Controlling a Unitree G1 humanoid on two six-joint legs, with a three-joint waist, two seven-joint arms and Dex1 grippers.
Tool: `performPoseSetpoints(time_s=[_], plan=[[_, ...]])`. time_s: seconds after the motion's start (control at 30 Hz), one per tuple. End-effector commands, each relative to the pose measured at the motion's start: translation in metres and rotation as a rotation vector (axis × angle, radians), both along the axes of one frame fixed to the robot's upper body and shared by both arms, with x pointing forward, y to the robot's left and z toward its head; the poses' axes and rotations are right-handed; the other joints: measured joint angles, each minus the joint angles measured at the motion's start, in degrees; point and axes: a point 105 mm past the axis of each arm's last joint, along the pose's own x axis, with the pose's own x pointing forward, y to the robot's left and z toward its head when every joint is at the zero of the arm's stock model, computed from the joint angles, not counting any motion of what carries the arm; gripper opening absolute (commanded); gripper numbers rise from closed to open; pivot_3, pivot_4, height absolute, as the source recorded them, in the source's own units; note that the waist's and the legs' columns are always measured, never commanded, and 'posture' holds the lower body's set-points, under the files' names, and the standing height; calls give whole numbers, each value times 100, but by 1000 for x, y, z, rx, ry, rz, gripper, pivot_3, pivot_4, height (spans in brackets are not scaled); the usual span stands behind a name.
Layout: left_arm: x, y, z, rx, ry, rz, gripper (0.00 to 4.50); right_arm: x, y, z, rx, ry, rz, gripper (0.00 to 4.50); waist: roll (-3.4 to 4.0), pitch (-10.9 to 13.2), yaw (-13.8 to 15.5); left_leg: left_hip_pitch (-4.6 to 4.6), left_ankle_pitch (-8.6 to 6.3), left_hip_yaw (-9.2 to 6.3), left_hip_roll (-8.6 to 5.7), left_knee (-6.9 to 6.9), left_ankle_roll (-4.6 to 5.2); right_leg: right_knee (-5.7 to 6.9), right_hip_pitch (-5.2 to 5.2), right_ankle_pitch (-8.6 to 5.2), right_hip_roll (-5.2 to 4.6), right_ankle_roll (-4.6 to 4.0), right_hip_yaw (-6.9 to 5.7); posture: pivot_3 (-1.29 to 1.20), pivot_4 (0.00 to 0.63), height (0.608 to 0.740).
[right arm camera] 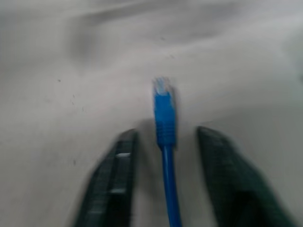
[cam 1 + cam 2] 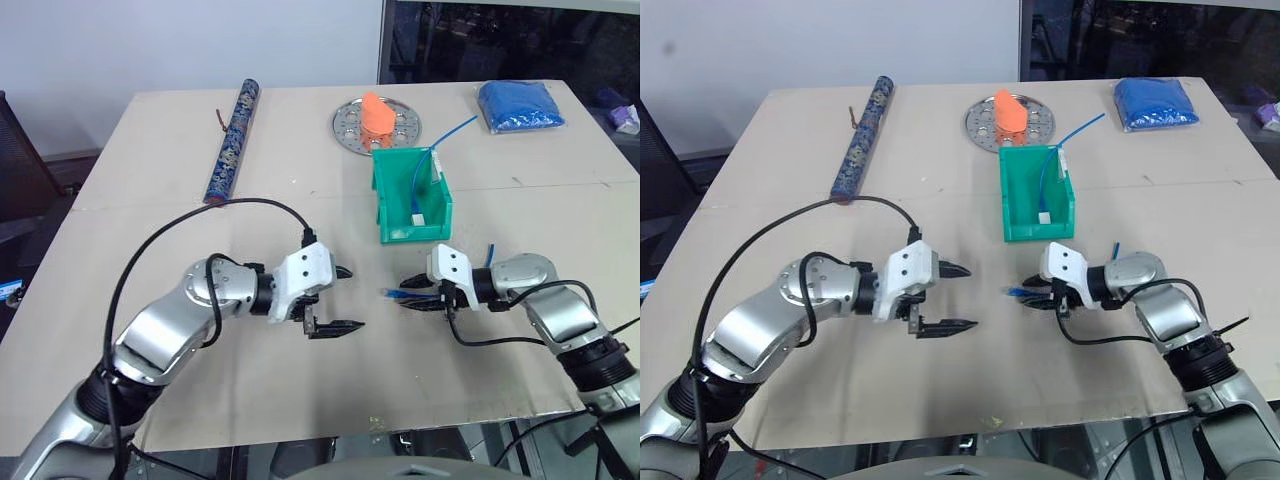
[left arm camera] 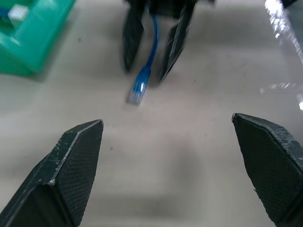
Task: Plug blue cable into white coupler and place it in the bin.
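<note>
Left eye view: nearest, in the lower middle of the frame, the two grippers face each other over the bare table point(image 2: 300, 400). The left gripper point(image 2: 338, 298), left of centre, has its two black fingers spread wide with nothing between them. Right of centre, the right gripper point(image 2: 415, 295) points back at it. A blue cable point(image 2: 397, 294) lies between the right gripper's fingers, its plug end sticking out past the tips toward the left gripper. In the right wrist view the fingers point(image 1: 113, 184) stand apart on either side of this cable point(image 1: 165, 137), with a gap showing on both sides. Whether they touch it further back cannot be told.

Farther up, just right of centre, stands the green bin point(image 2: 392, 195). Inside it another blue cable runs from a small white coupler point(image 2: 416, 219) up over the far rim.

At the far edge sit a round perforated plate point(image 2: 350, 125) bearing an orange object point(image 2: 376, 118), a patterned tube point(image 2: 231, 142) at upper left, and a blue pouch point(image 2: 519, 105) at upper right.
</note>
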Motion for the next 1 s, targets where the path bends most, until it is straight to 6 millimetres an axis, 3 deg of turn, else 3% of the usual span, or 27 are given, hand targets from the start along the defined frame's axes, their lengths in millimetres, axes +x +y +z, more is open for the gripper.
performPoseSetpoints(time_s=[0.03,0.07,0.23,0.47,0.73,0.87,0.9,1.0], plan=[[8,-12,-1,-35,-24,-25,4500,-11,-19,32,180,-47,-88,3811,-3,1,17,-3,-1,-5,-3,0,2,0,1,0,-5,0,-3,0,150,740],[9,-17,-4,-39,-22,-33,4500,-22,-27,34,202,-49,-114,4050,-4,1,6,-2,-2,-4,-2,2,3,2,1,0,-5,0,-3,0,150,740],[14,-38,-15,-43,-15,-100,4500,-51,-51,44,268,-37,-208,4050,-8,4,-15,-3,-3,-4,-11,5,5,7,2,0,-17,5,-3,0,150,740],[24,-46,-40,45,-42,-186,4500,-58,-64,47,298,-38,-282,4050,-9,3,-16,23,0,18,0,14,5,27,9,3,0,9,12,0,150,740],[34,-50,-43,34,-44,-178,4500,-62,-64,43,312,-44,-322,4050,-9,2,18,10,-1,16,-4,31,6,25,9,9,-7,15,14,0,150,740],[36,-51,-44,24,-42,-182,3306,-64,-64,42,314,-45,-336,4118,-8,2,17,-4,-3,12,-4,66,9,25,10,16,-7,28,11,0,150,740],[37,-51,-43,21,-44,-186,2656,-64,-64,42,314,-45,-338,4118,-8,2,6,-6,-4,13,-4,72,10,26,10,17,-7,30,11,0,150,740],[37,-52,-43,13,-50,-197,1280,-64,-65,41,314,-46,-343,4118,-8,2,-7,-11,-7,16,-4,86,16,26,10,23,-7,40,15,0,150,740]])
